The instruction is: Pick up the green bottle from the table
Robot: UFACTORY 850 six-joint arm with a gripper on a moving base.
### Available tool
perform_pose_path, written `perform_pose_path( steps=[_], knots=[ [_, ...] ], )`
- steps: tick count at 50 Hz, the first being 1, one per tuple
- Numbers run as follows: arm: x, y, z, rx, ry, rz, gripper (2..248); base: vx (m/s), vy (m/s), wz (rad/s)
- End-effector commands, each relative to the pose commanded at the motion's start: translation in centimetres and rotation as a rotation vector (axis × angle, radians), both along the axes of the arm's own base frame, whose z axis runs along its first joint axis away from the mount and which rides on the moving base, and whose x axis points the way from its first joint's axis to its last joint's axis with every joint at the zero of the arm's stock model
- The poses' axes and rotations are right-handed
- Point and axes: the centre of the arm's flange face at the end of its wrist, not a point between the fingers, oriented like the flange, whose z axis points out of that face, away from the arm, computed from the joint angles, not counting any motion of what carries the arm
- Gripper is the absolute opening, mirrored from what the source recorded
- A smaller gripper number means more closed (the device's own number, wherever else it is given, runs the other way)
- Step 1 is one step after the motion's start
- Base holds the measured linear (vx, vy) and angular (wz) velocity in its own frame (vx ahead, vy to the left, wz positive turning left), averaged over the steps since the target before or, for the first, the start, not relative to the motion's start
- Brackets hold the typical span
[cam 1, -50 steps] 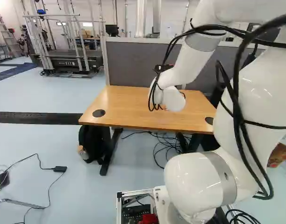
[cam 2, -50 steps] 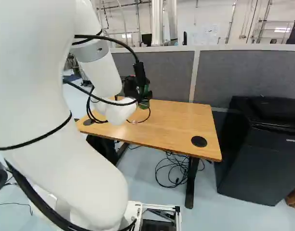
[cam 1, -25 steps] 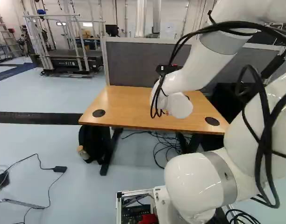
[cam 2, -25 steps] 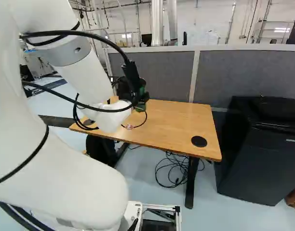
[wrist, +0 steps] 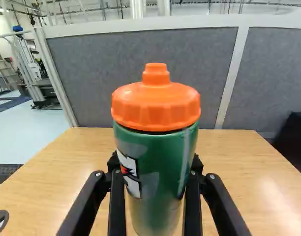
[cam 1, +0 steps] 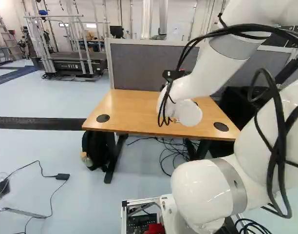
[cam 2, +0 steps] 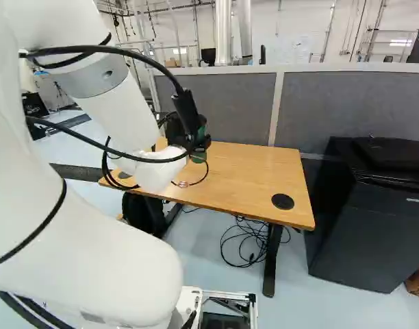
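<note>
In the right base view my gripper (cam 2: 175,129) is largely hidden behind the white wrist, over the wooden table (cam 2: 254,175). Beside it a little of the green bottle (cam 2: 199,157) shows. The wrist view has the bottle (wrist: 155,147) upright, green with an orange screw lid, between the two black fingers of the gripper (wrist: 154,164), which press on it from both sides. Its base is out of sight, so whether it touches the table I cannot tell.
A grey partition (cam 1: 139,63) stands behind the table. Right of the table is a black cabinet (cam 2: 374,219). A black bag (cam 1: 96,148) and loose cables (cam 2: 247,240) lie below. Black cables hang from my arm.
My arm has drawn back toward the base, and its wrist sits lower in the base views. The bottle has shifted along with the gripper relative to the table. The base has not moved.
</note>
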Motion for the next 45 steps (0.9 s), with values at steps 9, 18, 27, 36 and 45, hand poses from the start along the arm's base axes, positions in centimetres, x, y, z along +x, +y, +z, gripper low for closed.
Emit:
perform_pose_path(
  steps=[9, 18, 27, 36, 45],
  knots=[
    [-1.1, 0.1, -0.9, -0.009, 0.036, 0.022, 107, 0.000, 0.000, 0.000],
    [-2.6, 0.3, -2.1, -0.021, 0.083, 0.052, 107, 0.000, 0.000, 0.000],
    [-3.9, 0.4, -3.2, -0.032, 0.124, 0.078, 107, 0.000, 0.000, 0.000],
    [-4.9, 0.5, -4.0, -0.040, 0.155, 0.097, 107, 0.000, 0.000, 0.000],
    [-5.6, 0.6, -4.5, -0.045, 0.175, 0.109, 107, 0.000, 0.000, 0.000]
  ],
)
